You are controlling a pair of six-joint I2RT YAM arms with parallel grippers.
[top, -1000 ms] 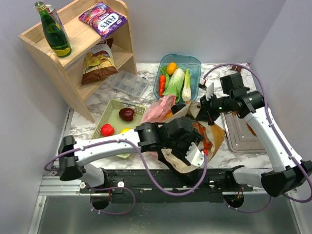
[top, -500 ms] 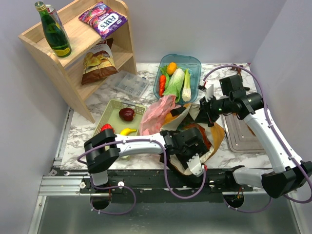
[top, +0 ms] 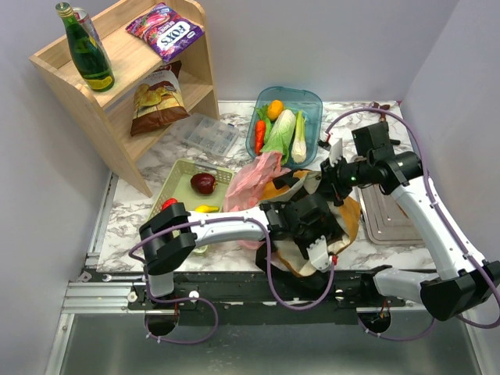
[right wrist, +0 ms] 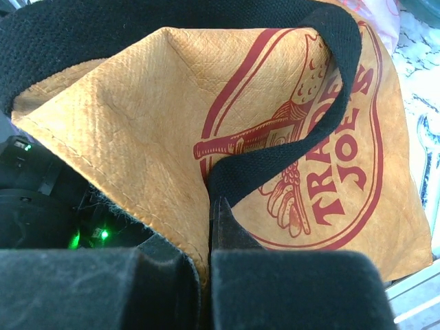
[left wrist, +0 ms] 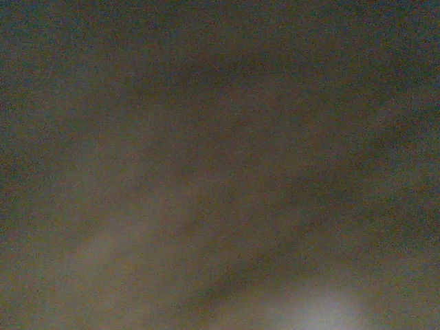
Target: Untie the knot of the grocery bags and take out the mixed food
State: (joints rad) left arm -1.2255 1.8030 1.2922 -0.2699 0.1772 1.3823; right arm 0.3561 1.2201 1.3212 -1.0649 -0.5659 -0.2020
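Over the last second the left arm (top: 226, 226) had swung its big near joint in beside the basket and pushed on across the table. The left gripper (top: 308, 225) now sat deeper in the mouth of the tote (top: 349, 223). Buried in the fabric, with its own camera showing only a dim brown blur, it had its fingers wide apart. The right gripper (right wrist: 206, 256) had hardly shifted. Its two pads were pressed together on the tote's upper edge, just below a black strap (right wrist: 289, 157).

There were two bags. The mustard tote sat at the near middle of the table. One pink plastic bag (top: 248, 178) touched its left side, between it and the basket. The pink bag's top looked loose, though it was too crumpled to be sure.

The blue tub (top: 312, 100) behind them held one small orange (top: 274, 108), one carrot piece (top: 260, 134) and two leafy heads (top: 283, 131).

The green basket (top: 178, 173) held three fruits:
- one dark red fruit (top: 203, 183);
- one banana (top: 205, 208);
- one bright red fruit (top: 169, 204), now half hidden behind the left arm.

The wooden shelf (top: 117, 133) carried one green bottle (top: 86, 48) and two packets. The purple FOX'S packet (top: 165, 30) lay on top and a brown packet (top: 156, 98) on the lower board. One clear box (top: 207, 134) lay by the shelf's foot, and one grey tray (top: 388, 215) lay just right of the tote.
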